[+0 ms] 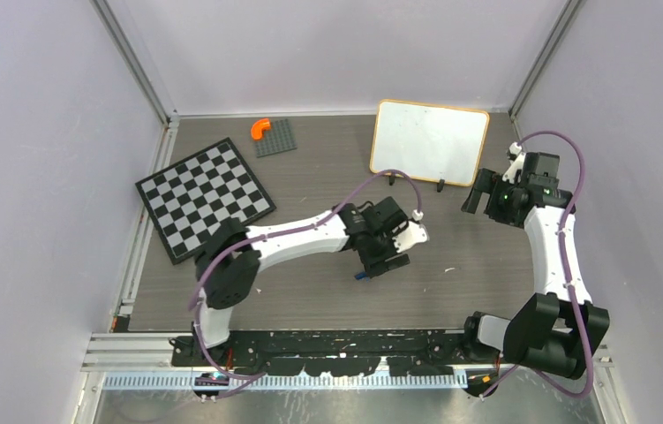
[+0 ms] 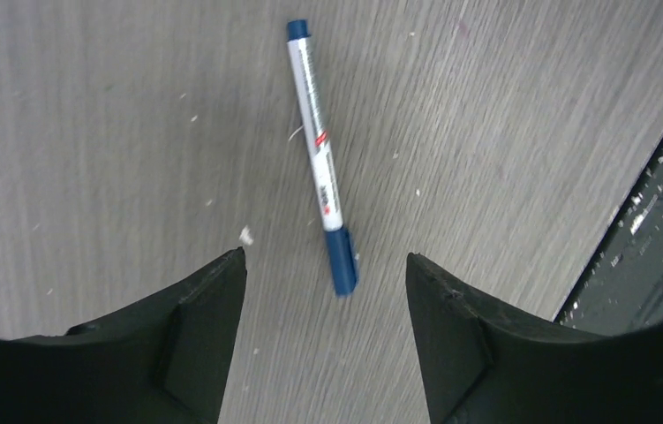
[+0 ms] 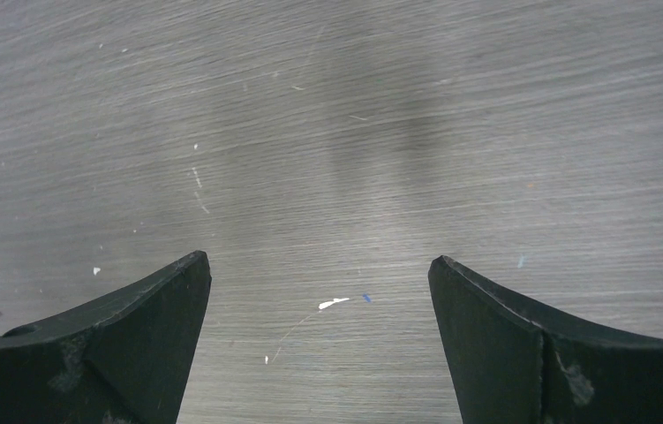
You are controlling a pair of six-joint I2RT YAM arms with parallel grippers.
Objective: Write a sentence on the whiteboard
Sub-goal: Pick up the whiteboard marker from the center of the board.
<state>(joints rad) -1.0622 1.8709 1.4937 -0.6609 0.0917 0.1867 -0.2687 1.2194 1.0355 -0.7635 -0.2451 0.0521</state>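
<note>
Marker [image 2: 320, 159] lies on table [image 1: 310, 291], before whiteboard [image 1: 429, 141].

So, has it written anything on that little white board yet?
Nothing is done yet: the whiteboard is blank. In hand: the left gripper hangs open over a blue marker lying on the table, not gripping it. The right gripper is open, holding nothing. Left to do: pick up the marker, which looks capped, and do all the writing.

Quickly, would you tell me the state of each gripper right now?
Left gripper: open, holding nothing; the marker lies on the table below it.
Right gripper: open, holding nothing.
</note>
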